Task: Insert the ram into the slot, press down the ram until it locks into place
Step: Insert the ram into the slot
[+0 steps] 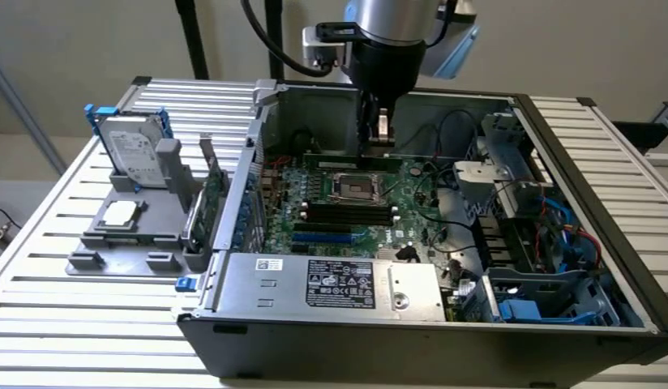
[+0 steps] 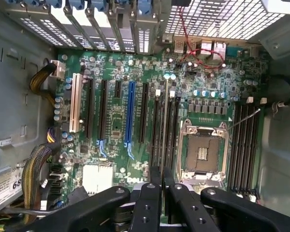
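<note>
Under the claw (image 1: 379, 146): the ram (image 1: 350, 159) is hanging lengthwise above the motherboard (image 1: 301, 182), a thin green stick running parallel to the sockets.
Claw: its fingers (image 2: 147, 205) are pressing together on the ram, pinching it nearer the end toward the exterior view's right; the arm is reaching down from above into the open computer case (image 1: 323, 109).
Memory slots (image 1: 345, 212): narrow black sockets are lying side by side just beside the CPU socket (image 1: 353, 188); the ram is hovering apart from them, not yet seated.
Wrist view: the ram is showing edge-on as a pale strip running out from between the fingertips, over that group of sockets; a second group of black sockets (image 2: 245, 145) is lying on the CPU socket's other side.
Expansion slots: a blue one (image 2: 130, 116) is sitting among black ones, near the memory slots.
Case: it is resting on a slatted metal bench (image 1: 53, 324), with its labelled power-supply box (image 1: 334, 284) nearest the exterior camera.
Grey fixture (image 1: 123, 235): it is standing on the bench at the exterior view's left, carrying a hard drive (image 1: 134, 150), a processor chip (image 1: 120, 212) and an upright green card (image 1: 211, 194).
</note>
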